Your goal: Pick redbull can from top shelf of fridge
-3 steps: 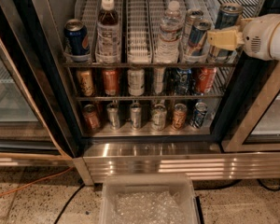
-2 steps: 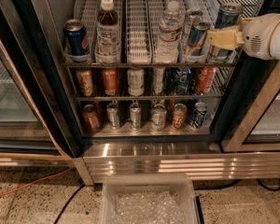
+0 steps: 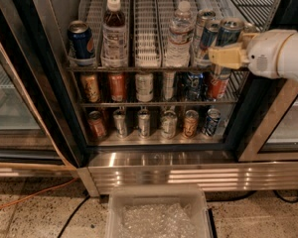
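The fridge (image 3: 53,86) stands open-fronted with a black frame. Its top shelf (image 3: 146,38) is a pale wire rack split into lanes. A slim blue and silver redbull can (image 3: 230,33) is at the shelf's right front edge, tilted slightly. My gripper (image 3: 227,57), with tan fingers on a white arm coming in from the right, is closed around the can's lower half. Two more redbull cans (image 3: 207,36) stand just left of it in the right lane.
On the top shelf stand a dark blue cola can (image 3: 81,41), a tea bottle (image 3: 114,31) and a water bottle (image 3: 180,33). Lower shelves hold several cans. A stainless base (image 3: 164,172), a clear plastic bin (image 3: 159,214) and an orange cable (image 3: 30,197) are below.
My gripper and arm have moved down and a little left, and the redbull can at the right edge has moved with them. The other drinks have not moved.
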Robot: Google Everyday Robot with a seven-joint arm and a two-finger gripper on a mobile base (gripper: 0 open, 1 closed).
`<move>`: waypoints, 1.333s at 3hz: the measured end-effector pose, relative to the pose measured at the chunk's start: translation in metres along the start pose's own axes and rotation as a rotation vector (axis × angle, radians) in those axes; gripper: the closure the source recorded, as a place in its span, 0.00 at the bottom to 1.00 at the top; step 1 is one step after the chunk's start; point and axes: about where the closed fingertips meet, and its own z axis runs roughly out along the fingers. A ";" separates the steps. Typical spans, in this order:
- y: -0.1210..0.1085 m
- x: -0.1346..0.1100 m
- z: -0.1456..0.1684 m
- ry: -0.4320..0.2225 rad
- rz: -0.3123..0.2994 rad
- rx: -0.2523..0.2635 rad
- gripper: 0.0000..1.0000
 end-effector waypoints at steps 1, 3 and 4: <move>0.049 0.008 0.003 0.007 -0.048 -0.119 1.00; 0.135 -0.002 0.005 -0.059 -0.172 -0.396 1.00; 0.135 -0.002 0.005 -0.059 -0.172 -0.396 1.00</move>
